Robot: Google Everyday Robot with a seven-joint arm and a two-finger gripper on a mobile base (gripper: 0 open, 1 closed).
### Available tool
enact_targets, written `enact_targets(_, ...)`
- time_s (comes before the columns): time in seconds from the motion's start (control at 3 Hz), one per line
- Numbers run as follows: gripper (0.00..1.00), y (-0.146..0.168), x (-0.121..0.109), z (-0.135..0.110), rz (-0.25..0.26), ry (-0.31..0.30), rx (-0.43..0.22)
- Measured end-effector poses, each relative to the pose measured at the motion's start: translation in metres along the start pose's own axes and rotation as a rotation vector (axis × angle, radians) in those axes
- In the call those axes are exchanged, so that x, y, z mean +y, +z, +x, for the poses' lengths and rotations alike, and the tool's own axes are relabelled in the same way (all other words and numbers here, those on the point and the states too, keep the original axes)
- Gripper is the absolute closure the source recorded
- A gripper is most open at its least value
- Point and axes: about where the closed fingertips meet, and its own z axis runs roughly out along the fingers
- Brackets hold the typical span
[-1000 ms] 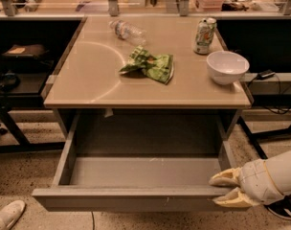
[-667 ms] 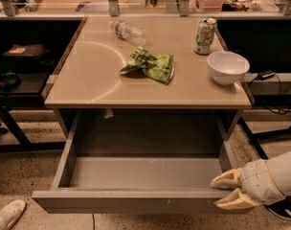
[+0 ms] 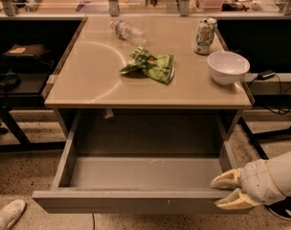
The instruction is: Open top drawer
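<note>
Speckled terrazzo floor [image 3: 21,176] runs beneath a beige table [image 3: 88,80] that stands against a long counter crowded with clutter too blurred to name. On the tabletop, a clear plastic water bottle [image 3: 128,31] lies on its side near the back edge. A green and white drinks can [image 3: 205,36] stands upright at the back right. A white bowl [image 3: 228,67] sits in front of the can, close to the right edge and apart from it. A crumpled green snack bag [image 3: 150,66] lies near the middle of the surface, between the bottle and the bowl and touching neither.

Below the tabletop, the top drawer [image 3: 126,201] is pulled well out toward the camera. Its grey floor is bare, its side walls are in full view, and its flat front has no handle and carries a few small pale marks right of centre.

At the lower right, the gripper [image 3: 226,191] reaches in from the frame's edge on a white, padded-looking wrist. It sits at the right end of the drawer front. Its two pale fingers [image 3: 228,178] are spread apart, one above the front's top rim on the inner side and the other against the outer face. Whether either presses on the panel cannot be told.

A white shoe [image 3: 6,215] rests on the floor at the lower left. Dark cables [image 3: 274,92] hang beside the table on the right, and black shelving [image 3: 21,75] stands to the left.
</note>
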Motion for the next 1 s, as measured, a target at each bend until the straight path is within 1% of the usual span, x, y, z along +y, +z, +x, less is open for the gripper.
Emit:
enact_targets(0.67, 0.13, 0.0000, 0.0000, 0.0000, 0.000, 0.000, 0.000)
enact_targets(1.0, 0.00, 0.0000, 0.0000, 0.0000, 0.000, 0.000, 0.000)
